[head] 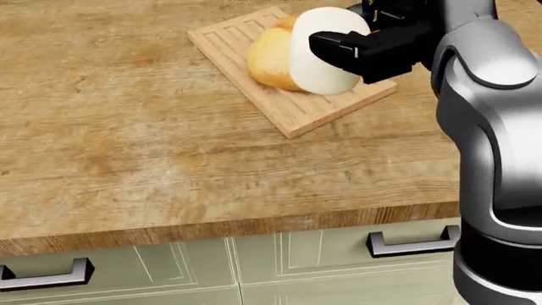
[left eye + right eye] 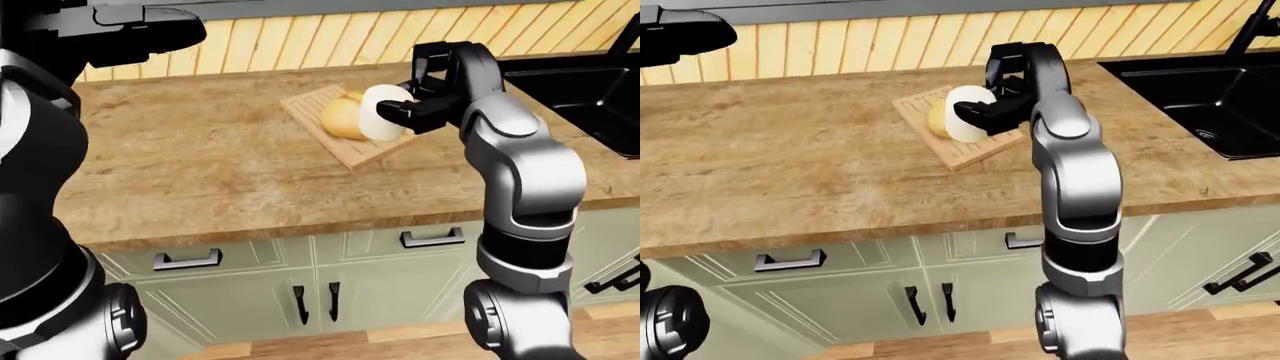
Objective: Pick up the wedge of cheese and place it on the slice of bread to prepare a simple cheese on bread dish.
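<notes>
A pale, rounded wedge of cheese [image 1: 320,60] is held on edge in my right hand [image 1: 360,47], whose dark fingers [image 1: 338,46] close round it. It hangs just above the wooden cutting board [image 1: 297,111], close against the right side of the golden slice of bread [image 1: 269,60] on the board. Whether cheese and bread touch is unclear. My left hand [image 2: 110,30] is a dark shape raised at the top left of the left-eye view, away from the board; its fingers do not show clearly.
The board lies on a wooden counter [image 1: 127,146]. A black sink [image 2: 590,90] is set into the counter at the right. A slatted wooden wall [image 2: 300,37] runs behind. Green drawers with handles [image 2: 432,238] are below.
</notes>
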{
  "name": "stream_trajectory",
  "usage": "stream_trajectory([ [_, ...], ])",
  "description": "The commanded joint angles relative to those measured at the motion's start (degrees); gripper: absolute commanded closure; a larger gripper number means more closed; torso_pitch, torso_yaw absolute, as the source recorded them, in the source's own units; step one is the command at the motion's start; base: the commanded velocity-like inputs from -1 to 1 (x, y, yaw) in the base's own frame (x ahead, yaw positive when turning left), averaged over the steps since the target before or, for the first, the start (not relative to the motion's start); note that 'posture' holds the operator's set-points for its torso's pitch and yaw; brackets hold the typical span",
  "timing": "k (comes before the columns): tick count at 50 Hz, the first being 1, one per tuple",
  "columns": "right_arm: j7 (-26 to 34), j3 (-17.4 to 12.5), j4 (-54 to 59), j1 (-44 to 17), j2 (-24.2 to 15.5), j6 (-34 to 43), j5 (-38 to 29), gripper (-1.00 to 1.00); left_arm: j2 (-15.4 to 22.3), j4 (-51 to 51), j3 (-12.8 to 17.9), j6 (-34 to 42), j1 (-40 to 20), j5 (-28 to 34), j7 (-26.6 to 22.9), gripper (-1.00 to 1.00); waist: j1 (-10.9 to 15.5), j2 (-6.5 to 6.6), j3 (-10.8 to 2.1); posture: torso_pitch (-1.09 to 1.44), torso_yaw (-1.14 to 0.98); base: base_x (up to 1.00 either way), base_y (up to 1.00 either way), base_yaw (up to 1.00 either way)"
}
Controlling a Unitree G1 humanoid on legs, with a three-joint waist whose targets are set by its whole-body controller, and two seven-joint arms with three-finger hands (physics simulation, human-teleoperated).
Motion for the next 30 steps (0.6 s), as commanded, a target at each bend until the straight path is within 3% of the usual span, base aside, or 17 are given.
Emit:
stream_trajectory([
  [1,0.25,0.03,-2.96,-2.98,-0.02,-3.53,0.79,1.0,0.99,-1.32,2.12,-0.92,-2.32,-0.35,0.7,-1.0,0.49,0.03,-1.69,0.0,0.0,0.13,0.0,0.0],
  [4,0.21,0.07,-3.08,-3.04,-0.12,-3.37,0.71,1.0,1.64,-1.71,2.34,-0.53,-2.74,-1.43,1.42,-1.0,0.3,1.72,-1.19,0.0,0.0,0.11,0.0,0.0],
  [6,0.21,-0.01,-3.26,-3.15,-0.22,-3.12,0.69,1.0,1.9,-1.02,2.07,-1.55,-2.32,-1.2,1.27,-1.0,-0.16,3.82,-1.14,0.0,0.0,0.12,0.0,0.0],
  [7,0.22,0.0,-3.34,-3.21,-0.24,-3.0,0.68,1.0,1.97,-1.06,1.92,-1.63,-2.25,-1.19,1.33,-1.0,-0.41,5.47,-1.58,0.0,0.0,0.11,0.0,0.0],
  [8,0.26,0.01,-3.26,-3.2,-0.25,-3.07,0.69,1.0,1.92,-1.12,1.88,-1.58,-2.31,-1.33,1.46,-1.0,-0.91,6.02,-2.36,0.0,0.0,0.12,0.0,0.0],
  [9,0.26,-0.02,-3.29,-3.19,-0.22,-3.02,0.71,1.0,1.93,-1.2,1.58,-1.75,-2.17,-1.16,1.48,-1.0,-0.25,5.0,-1.76,0.0,0.0,0.12,0.0,0.0],
  [10,0.3,0.0,-3.26,-3.11,-0.26,-3.14,0.7,1.0,1.86,-1.23,1.57,-1.66,-2.19,-1.23,1.53,-1.0,-0.4,5.81,-1.58,0.0,0.0,0.12,0.0,0.0],
  [11,0.3,-0.02,-3.47,-3.07,-0.27,-2.97,0.7,1.0,1.9,-1.31,1.47,-1.67,-2.14,-1.13,1.53,-1.0,-0.4,5.65,-1.46,0.0,0.0,0.12,0.0,0.0],
  [17,0.32,0.0,-3.02,-3.05,-0.32,-3.36,0.65,1.0,1.8,-1.11,1.41,-1.82,-2.05,-0.69,1.31,-1.0,0.14,2.36,-1.37,0.0,0.0,0.11,0.0,0.0],
  [19,0.33,-0.04,-2.96,-3.01,-0.29,-3.4,0.65,1.0,1.69,-1.71,1.28,-1.32,-2.21,-0.79,1.55,-1.0,0.46,0.61,-1.38,0.0,0.0,0.12,0.0,0.0],
  [21,0.29,0.31,-2.27,-2.98,-0.12,-3.86,0.47,1.0,1.46,-1.63,1.04,-1.54,-2.01,-0.45,1.34,-1.0,0.73,-2.93,-2.31,0.0,0.0,0.12,0.0,0.0],
  [22,0.34,0.44,-2.04,-3.06,-0.07,-3.97,0.37,1.0,1.34,-1.52,0.95,-1.67,-1.97,-0.24,1.23,-1.0,0.26,-0.48,-1.64,0.0,0.0,0.11,0.0,0.0],
  [23,0.4,0.61,-1.58,-3.08,-0.14,-4.33,0.1,1.0,1.21,-1.5,0.87,-1.67,-1.96,-0.05,1.15,-1.0,0.5,-1.42,-1.66,0.0,0.0,0.11,0.0,0.0],
  [24,0.7,0.46,-1.59,-3.0,0.0,-4.45,0.26,1.0,1.1,-1.52,0.84,-1.64,-1.95,0.12,1.06,-1.0,0.3,-1.12,-0.17,0.0,0.0,0.0,0.0,0.0],
  [25,0.65,0.5,-1.58,-3.05,-0.06,-4.37,0.04,1.0,0.98,-1.45,0.8,-1.69,-1.89,0.33,0.94,-1.0,0.19,-0.78,-0.43,0.0,0.0,0.0,0.0,0.0],
  [28,0.68,0.37,-1.62,-3.84,0.03,-3.55,-0.12,1.0,0.62,-1.47,0.68,-1.65,-1.78,0.79,0.78,-1.0,-0.02,0.74,-0.04,0.0,0.0,0.0,0.0,0.0],
  [30,0.53,0.26,-1.27,-4.27,0.17,-3.52,-0.12,1.0,0.32,-1.54,0.47,-1.69,-1.68,1.17,0.63,-1.0,-0.51,3.01,-0.1,0.0,0.0,0.0,0.0,0.0],
])
